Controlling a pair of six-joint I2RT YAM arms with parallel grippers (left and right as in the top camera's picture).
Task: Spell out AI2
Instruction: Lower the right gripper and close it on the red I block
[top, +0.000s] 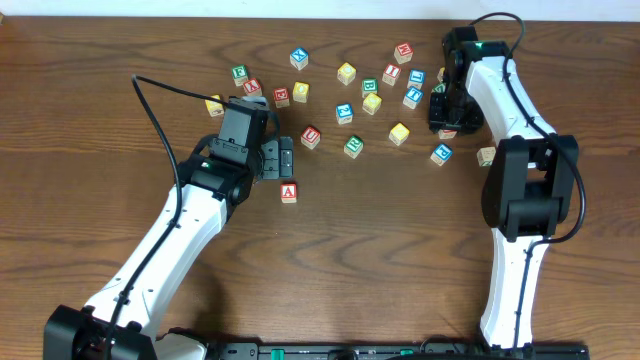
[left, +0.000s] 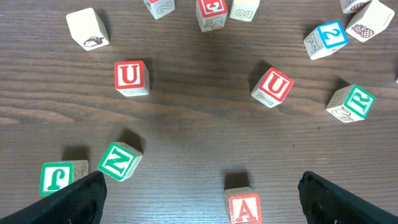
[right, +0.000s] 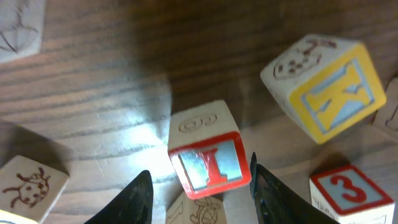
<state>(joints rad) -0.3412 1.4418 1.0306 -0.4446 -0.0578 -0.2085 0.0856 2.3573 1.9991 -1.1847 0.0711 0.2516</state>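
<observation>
We see the left end effector (left: 200, 183) spread wide, the A block (left: 244, 208) lying free on the surface (left: 186, 124) near it, the right end effector (right: 200, 175) around the I block (right: 208, 163), whether gripping we cannot tell.

Left wrist view: the left tool (left: 202, 196) shows only two fingertips at the near corners, and one covers part of the green J block (left: 57, 177). The red A block (left: 244, 207) is cut off by the near edge, another red block (left: 211, 11) by the far edge.

Right wrist view: the right tool (right: 202, 190) shows only its fingertips. The 3 block (right: 349, 191) and ladybug block (right: 26, 186) are cropped at the near edge, and the K block (right: 323, 87) is blurred.

Overhead, that tool hides under its black wrist (top: 452, 105).
</observation>
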